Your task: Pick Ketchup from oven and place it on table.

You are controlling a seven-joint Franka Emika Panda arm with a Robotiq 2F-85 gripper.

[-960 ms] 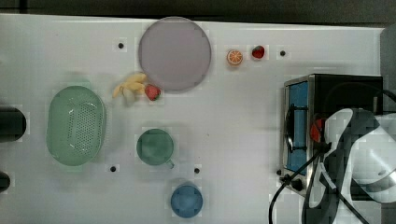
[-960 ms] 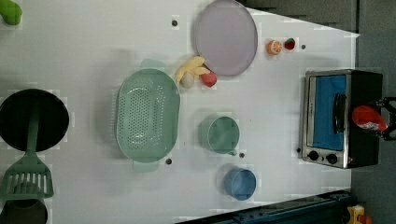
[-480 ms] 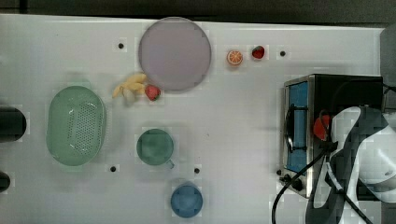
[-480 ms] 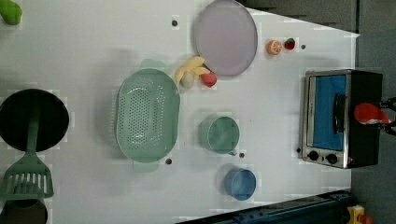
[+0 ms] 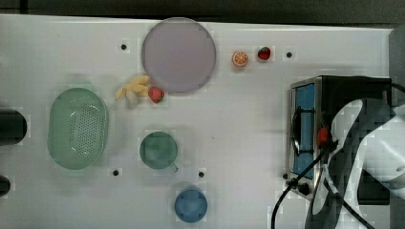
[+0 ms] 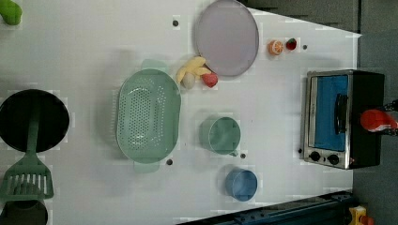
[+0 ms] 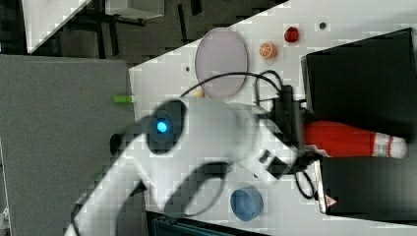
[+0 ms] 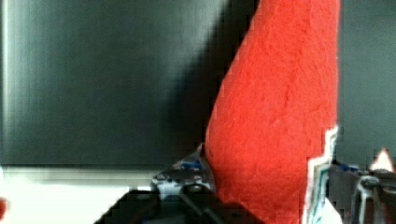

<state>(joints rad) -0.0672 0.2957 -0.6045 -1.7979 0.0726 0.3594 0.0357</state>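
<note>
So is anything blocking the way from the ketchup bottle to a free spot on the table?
Nothing visible does. The ketchup bottle is just above the oven's top with the gripper around it, and bare table lies just beyond the oven's door.

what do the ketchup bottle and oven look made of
Ketchup: probably soft plush fabric, matte red body with a white cap.
Oven: likely painted metal, with a flat black casing, a shiny silver front frame, and a blue-tinted door that looks like glass.
</note>
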